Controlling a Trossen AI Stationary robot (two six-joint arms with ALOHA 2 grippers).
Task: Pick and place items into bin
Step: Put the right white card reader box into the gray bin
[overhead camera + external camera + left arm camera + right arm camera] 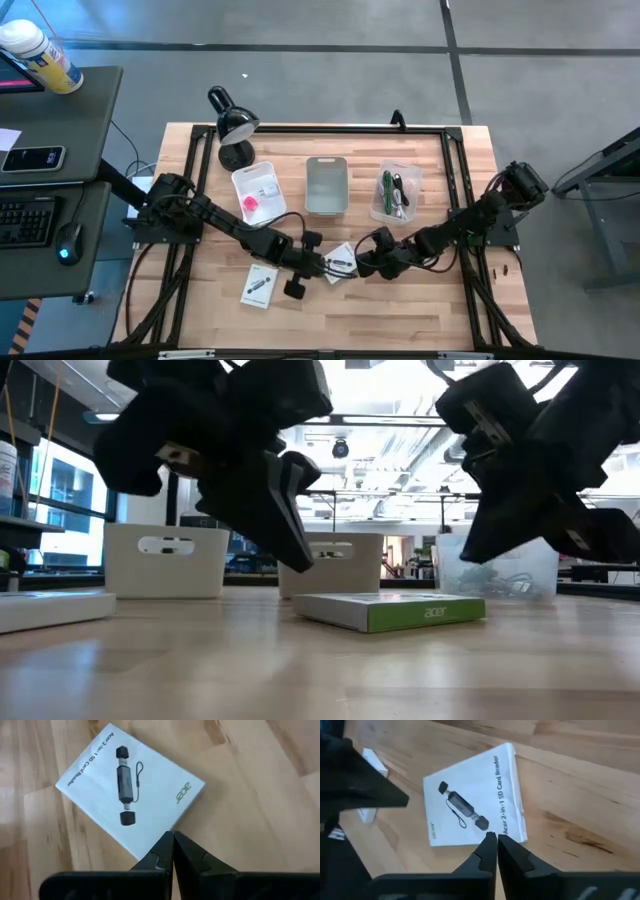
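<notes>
A white flat packet [341,262] printed with a dark card reader lies flat on the wooden table between my two grippers; its green edge shows in the low view [395,610]. My left gripper [173,837] is shut and hangs just above the packet's left side [320,262]. My right gripper [496,837] is shut too and hangs above its right side [368,262]. In the low view both sets of fingertips stand clear of the packet's top. A second white packet [259,285] lies flat nearer the front left.
Three bins stand in a row at the back: a white one [262,178] holding a pink cube [252,207], a grey one [326,185], and a clear one [377,205] holding cords [393,190]. A black lamp [232,125] stands at the far left corner.
</notes>
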